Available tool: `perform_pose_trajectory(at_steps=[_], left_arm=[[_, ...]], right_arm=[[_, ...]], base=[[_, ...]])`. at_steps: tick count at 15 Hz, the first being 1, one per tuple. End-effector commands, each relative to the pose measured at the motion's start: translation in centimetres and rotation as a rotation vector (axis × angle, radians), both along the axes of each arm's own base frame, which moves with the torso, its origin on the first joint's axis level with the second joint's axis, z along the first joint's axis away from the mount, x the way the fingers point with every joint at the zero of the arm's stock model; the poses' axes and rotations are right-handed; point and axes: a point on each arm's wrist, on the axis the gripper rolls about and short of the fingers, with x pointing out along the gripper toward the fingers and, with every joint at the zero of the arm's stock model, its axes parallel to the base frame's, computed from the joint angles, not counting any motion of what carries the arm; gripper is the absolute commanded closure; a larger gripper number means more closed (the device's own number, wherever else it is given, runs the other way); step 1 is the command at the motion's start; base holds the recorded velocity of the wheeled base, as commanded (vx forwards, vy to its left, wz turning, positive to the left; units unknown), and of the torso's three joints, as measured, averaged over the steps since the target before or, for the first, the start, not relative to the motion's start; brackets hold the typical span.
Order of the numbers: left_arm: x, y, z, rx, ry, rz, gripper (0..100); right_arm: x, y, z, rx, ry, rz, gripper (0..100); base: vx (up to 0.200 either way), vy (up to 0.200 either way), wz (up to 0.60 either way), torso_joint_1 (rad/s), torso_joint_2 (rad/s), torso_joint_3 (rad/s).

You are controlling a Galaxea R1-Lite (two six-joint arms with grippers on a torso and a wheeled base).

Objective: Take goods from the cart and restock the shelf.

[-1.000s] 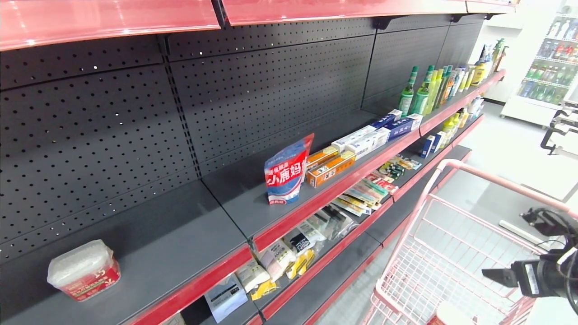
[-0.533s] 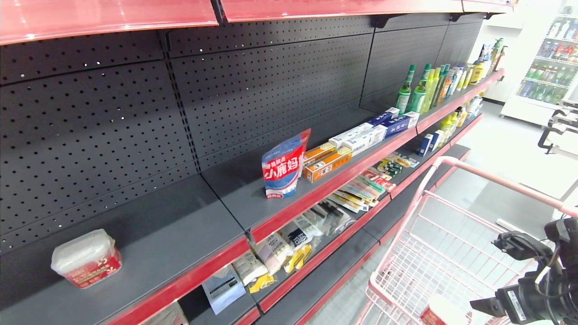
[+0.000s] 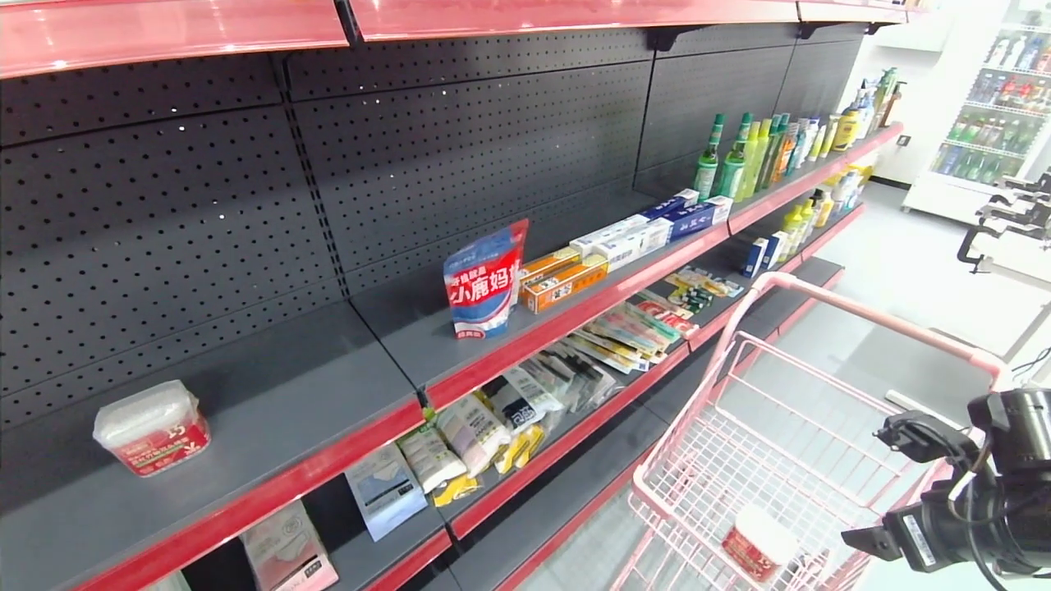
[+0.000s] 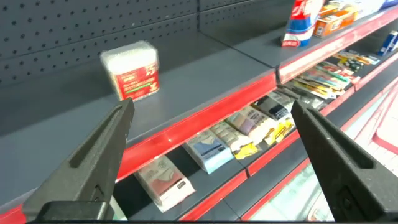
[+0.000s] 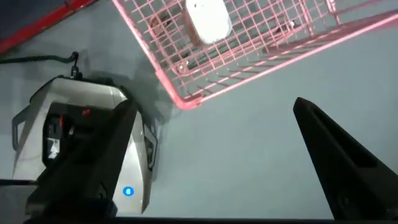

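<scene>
One tub [image 3: 759, 543], white lid, red label, lies on the wire bottom of the pink cart [image 3: 870, 318]. L gripper [image 4: 211, 155] is spread wide, nothing in it, facing the shelf [image 4: 205, 68], where a second tub [image 4: 132, 70] stands upright. R gripper [image 5: 214, 155] is also wide and empty, over grey floor beside the cart. Further along the shelf a blue-red pouch [image 3: 484, 283] stands w/ boxes [image 3: 566, 286] just beside it.
</scene>
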Motion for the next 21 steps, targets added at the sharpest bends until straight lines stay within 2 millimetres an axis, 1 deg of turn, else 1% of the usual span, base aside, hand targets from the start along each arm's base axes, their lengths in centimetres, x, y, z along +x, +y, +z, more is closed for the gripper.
perform_pose_trajectory(at_steps=[1, 3, 7, 9, 13, 18, 21], left_arm=[[0.0, 0.0, 0.0, 0.0, -0.001, 0.0, 0], [0.0, 0.0, 0.0, 0.0, 0.001, 0.0, 0], [0.0, 0.0, 0.0, 0.002, 0.001, 0.0, 0], [0.0, 0.0, 0.0, -0.001, 0.001, 0.002, 0], [0.0, 0.0, 0.0, 0.0, 0.001, 0.0, 0], [0.0, 0.0, 0.0, 0.0, 0.001, 0.0, 0], [0.0, 0.0, 0.0, 0.0, 0.001, 0.0, 0]], right_arm=[[0.6, -0.1, -1.8, -0.001, 0.059, 0.02, 0], [0.9, -0.1, -2.6, -0.017, 0.089, 0.07, 0], [1.0, 0.5, -3.1, -0.012, 0.111, 0.097, 0], [0.5, 0.5, -3.3, -0.011, 0.127, 0.098, 0], [0.5, 0.5, -3.3, -0.013, 0.127, 0.097, 0], [0.5, 0.6, -3.5, -0.009, 0.137, 0.1, 0], [1.0, 0.8, -3.9, -0.008, 0.148, 0.114, 0]], base=[[0.0, 0.0, 0.0, 0.0, 0.0, 0.0], [0.2, 0.0, 0.0, -0.002, 0.0, 0.002], [0.2, 0.0, 0.0, 0.001, 0.0, -0.001], [0.0, 0.0, 0.0, 0.0, 0.0, 0.0], [0.0, 0.0, 0.0, 0.0, 0.0, 0.0], [-0.2, 0.0, 0.0, 0.002, 0.01, 0.007], [0.0, 0.0, 0.0, 0.0, 0.0, 0.0]])
